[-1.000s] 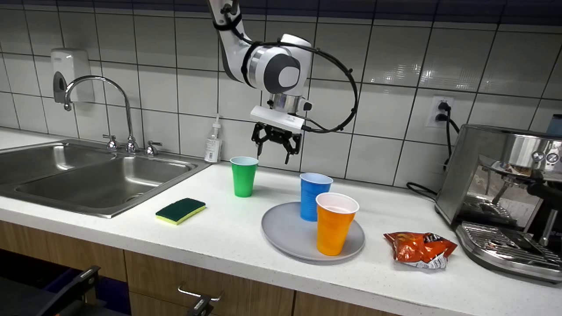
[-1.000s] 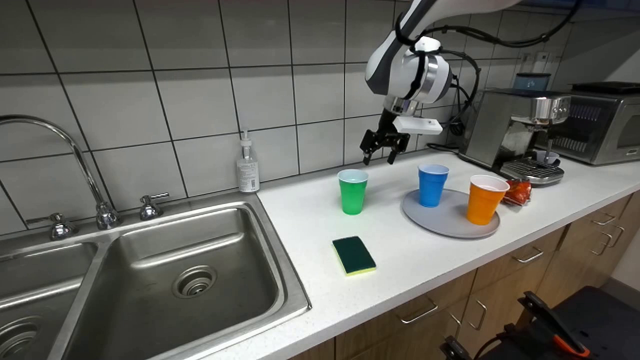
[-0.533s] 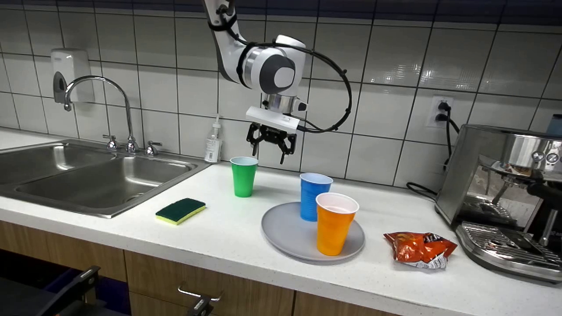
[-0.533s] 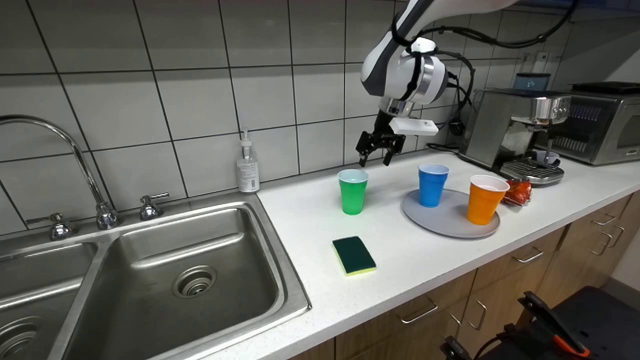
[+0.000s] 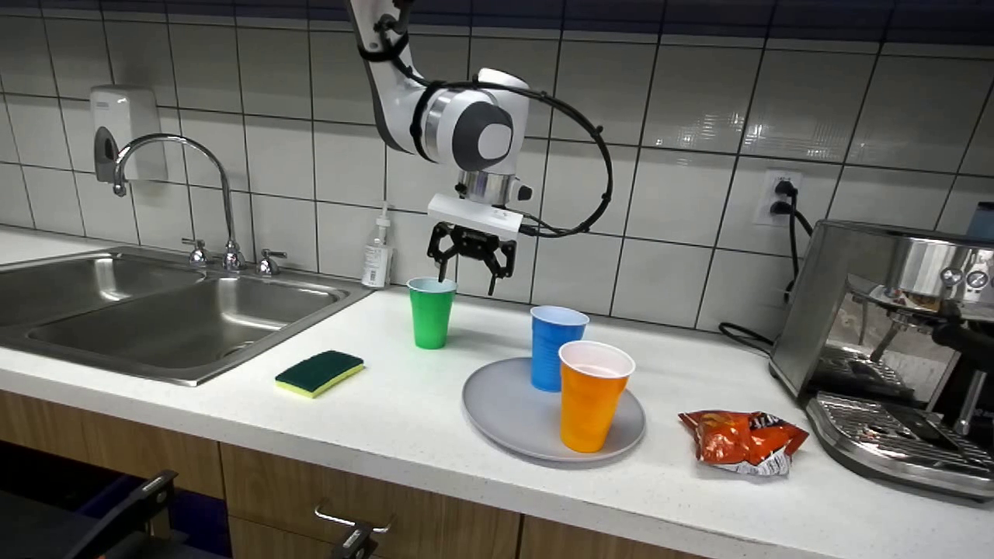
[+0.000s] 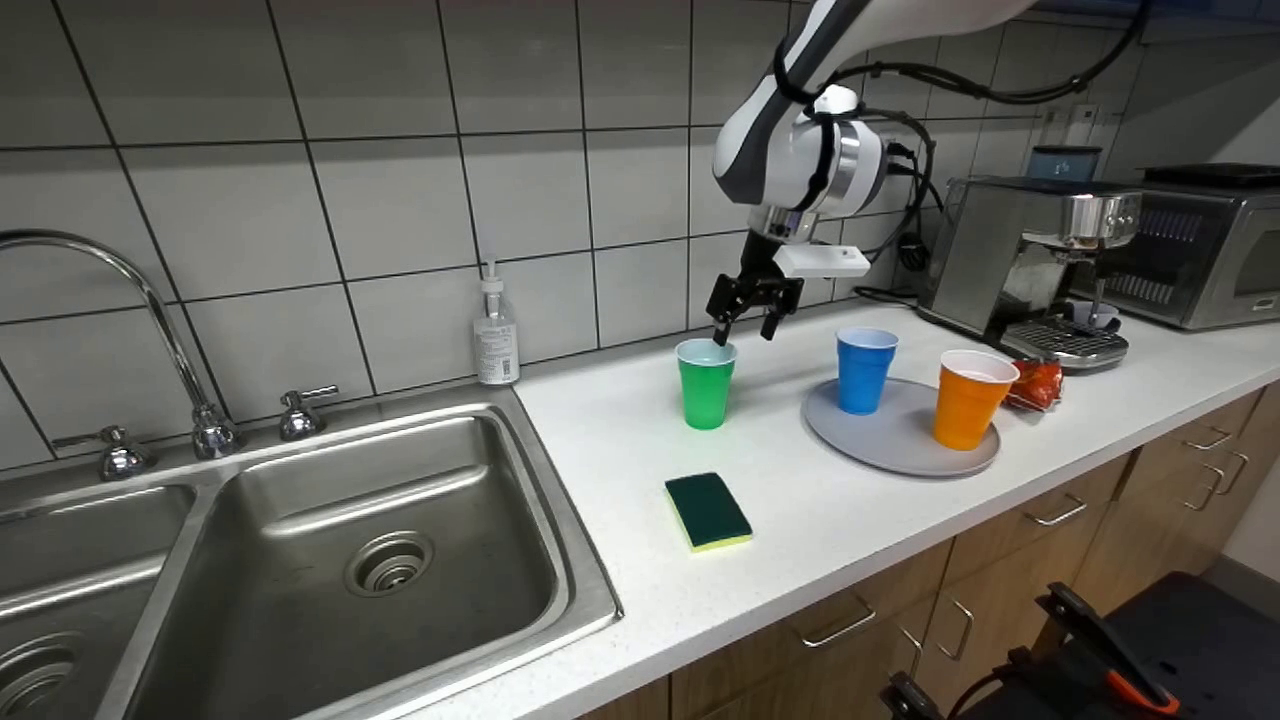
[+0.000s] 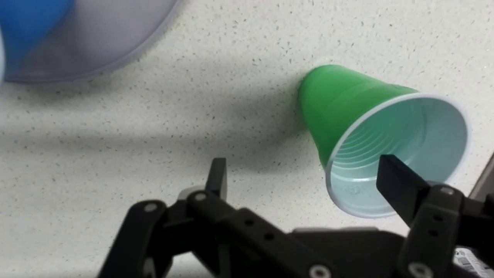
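My gripper [image 5: 467, 284] hangs over the counter with its jaws spread wide and nothing held between them. Nearest to it is an upright green cup [image 5: 431, 318] with a pale inside. In both exterior views one fingertip overlaps the far rim of this green cup [image 6: 706, 393]; whether it touches or dips inside, I cannot tell. The wrist view has one of the fingers [image 7: 399, 185] in front of the mouth of the green cup [image 7: 332, 100], while the opposite one is over bare counter. A blue cup [image 5: 547, 353] and an orange cup [image 5: 588, 407] stand on a grey plate [image 5: 497, 411].
A green and yellow sponge [image 6: 708, 508] lies in front of the green cup. The steel sink [image 6: 565, 560] and a clear pump bottle [image 6: 496, 345] are to the left. Toward the right are a red snack bag [image 5: 742, 439] and a coffee machine [image 5: 877, 310]. Tiled wall [image 5: 683, 202] rises behind.
In both exterior views my gripper has shifted left, then down, so that one finger now overlaps the green cup's rim. It stays open. Cups, plate and sponge have not moved.
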Controlling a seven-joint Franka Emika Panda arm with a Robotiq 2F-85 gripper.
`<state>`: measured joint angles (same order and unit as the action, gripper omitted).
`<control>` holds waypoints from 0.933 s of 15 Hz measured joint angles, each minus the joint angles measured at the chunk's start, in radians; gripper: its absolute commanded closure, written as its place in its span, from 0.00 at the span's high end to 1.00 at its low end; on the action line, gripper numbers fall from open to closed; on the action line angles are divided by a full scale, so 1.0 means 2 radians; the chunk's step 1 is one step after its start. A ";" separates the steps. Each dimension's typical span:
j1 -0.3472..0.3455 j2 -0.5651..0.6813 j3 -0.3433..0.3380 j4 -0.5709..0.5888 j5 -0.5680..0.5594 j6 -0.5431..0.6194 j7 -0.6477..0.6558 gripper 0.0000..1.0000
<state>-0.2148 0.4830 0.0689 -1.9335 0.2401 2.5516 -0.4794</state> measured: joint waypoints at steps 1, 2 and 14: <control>0.001 0.002 0.000 0.000 -0.004 0.000 0.000 1.00; 0.002 0.004 0.000 0.000 -0.008 0.000 0.000 1.00; 0.013 0.015 -0.001 0.000 -0.032 0.000 0.009 1.00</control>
<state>-0.1893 0.5126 0.0678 -1.9342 0.1755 2.5526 -0.4615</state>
